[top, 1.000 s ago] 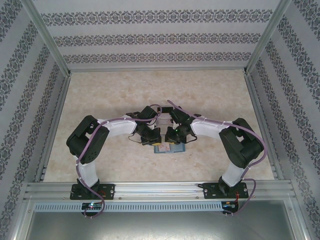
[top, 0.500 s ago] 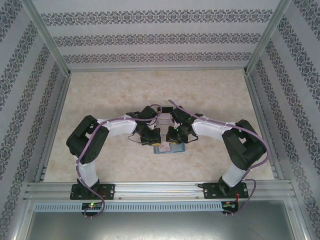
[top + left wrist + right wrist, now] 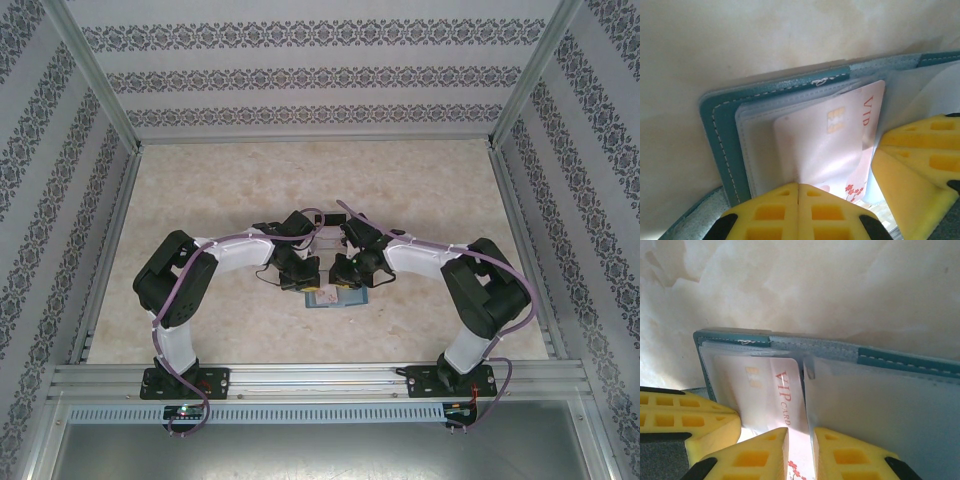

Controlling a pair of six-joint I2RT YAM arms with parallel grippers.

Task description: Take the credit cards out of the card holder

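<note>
Table (image 3: 200, 200) with a pale marbled top takes up most of the overhead view. The two arms bend inward and meet just below its middle, over the card holder (image 3: 337, 298), which lies open and flat there. In the right wrist view the holder's teal edge runs across the middle of the frame, with a clear sleeve (image 3: 722, 375) beneath it at the left. Inside that sleeve sits a pale credit card (image 3: 782, 395) marked VIP. Its long axis runs from the teal edge straight down the frame, so its lower end points at the right gripper (image 3: 800, 450). Those jaws stand a little parted with the card's end lying in the gap, and nothing looks clamped. The left gripper (image 3: 798, 210) is clenched tight, and the sleeve's film runs into its seam; whether it nips the film I cannot tell. The right gripper looks the better placed to draw the card down and out of the sleeve.
</note>
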